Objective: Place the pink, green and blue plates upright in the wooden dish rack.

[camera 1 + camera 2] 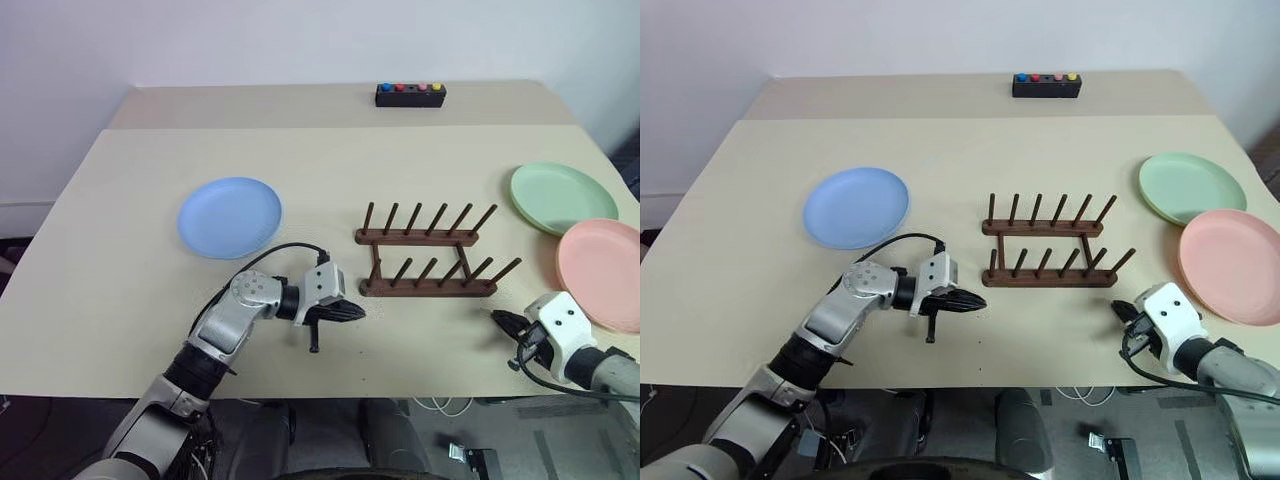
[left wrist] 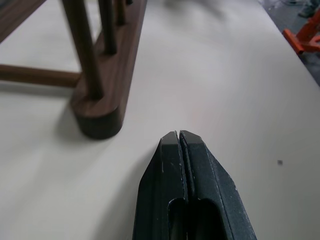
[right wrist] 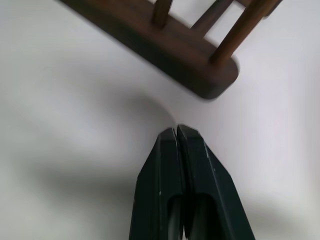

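One small dark brown wooden dish rack (image 1: 427, 252) is seen near the middle of the pale beige matte surface (image 1: 120, 250); it is made of two parallel rails joined by round crossbars, with six slanting round pegs counted on each rail, and no plate stands in it. Three plain round shallow matte plates are counted, all lying flat: one light blue plate (image 1: 230, 217) to the rack's left, one pale mint green plate (image 1: 562, 197) to its right, and one salmon pink plate (image 1: 606, 272) just beside the green one, nearer the robot. The left hand (image 1: 355, 314) is closed on nothing just beside the rack's left end. The right hand (image 1: 498, 318) is likewise closed and empty near the right end. One small black rectangular box with four coloured buttons (image 1: 410, 94) is set at the far edge.
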Robot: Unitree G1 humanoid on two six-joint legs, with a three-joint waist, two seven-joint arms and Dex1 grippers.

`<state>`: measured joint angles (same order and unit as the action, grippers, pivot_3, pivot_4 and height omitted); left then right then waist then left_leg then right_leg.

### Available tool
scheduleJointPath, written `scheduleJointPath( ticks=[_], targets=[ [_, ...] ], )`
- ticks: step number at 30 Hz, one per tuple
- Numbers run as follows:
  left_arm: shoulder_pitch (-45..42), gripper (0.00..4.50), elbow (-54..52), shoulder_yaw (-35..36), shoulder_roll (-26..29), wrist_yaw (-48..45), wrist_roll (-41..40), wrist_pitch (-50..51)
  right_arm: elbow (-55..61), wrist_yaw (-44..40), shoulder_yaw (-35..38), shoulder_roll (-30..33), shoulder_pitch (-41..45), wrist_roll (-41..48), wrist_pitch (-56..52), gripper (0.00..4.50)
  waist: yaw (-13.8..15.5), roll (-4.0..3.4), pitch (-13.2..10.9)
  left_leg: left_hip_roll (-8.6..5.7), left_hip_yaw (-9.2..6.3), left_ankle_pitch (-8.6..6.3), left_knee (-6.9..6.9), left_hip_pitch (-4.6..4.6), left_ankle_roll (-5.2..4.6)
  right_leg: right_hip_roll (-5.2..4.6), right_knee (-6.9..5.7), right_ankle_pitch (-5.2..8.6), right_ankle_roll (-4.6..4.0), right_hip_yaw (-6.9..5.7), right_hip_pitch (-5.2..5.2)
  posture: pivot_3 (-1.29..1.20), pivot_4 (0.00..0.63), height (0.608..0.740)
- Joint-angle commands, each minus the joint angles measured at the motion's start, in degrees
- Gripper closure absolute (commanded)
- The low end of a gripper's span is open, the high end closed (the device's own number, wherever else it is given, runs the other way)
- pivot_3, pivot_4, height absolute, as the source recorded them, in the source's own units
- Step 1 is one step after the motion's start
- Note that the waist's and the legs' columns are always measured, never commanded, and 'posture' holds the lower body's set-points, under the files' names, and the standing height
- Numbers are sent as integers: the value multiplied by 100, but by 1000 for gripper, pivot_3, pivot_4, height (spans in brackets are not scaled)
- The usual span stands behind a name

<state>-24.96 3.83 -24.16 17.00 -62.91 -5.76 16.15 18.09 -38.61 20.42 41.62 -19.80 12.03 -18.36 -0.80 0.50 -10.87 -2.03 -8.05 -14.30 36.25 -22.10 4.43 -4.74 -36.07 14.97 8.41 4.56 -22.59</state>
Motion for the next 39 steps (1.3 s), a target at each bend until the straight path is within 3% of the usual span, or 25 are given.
scheduleJointPath(
  ticks=[1,26,39],
  targets=[
    [-138,4491,24,-141,-143,371,260,-121,-205,156,-109,54,316,-222,48,4500,6,0,0,0,0,0,1,0,0,0,0,0,0,0,0,0,150,740],
    [-823,4491,1936,318,-829,2433,823,-1347,-1949,793,-1132,-282,2295,-1096,1110,4500,-6,0,1,-1,4,0,-1,38,0,0,-1,-2,0,2,31,0,150,740],
    [-1063,4491,2532,426,-913,2592,912,-1725,-2697,939,-1446,-488,2977,-1306,1555,4500,-17,-2,2,-1,4,0,-4,42,0,0,-3,-3,0,3,31,0,150,740]
  ],
)
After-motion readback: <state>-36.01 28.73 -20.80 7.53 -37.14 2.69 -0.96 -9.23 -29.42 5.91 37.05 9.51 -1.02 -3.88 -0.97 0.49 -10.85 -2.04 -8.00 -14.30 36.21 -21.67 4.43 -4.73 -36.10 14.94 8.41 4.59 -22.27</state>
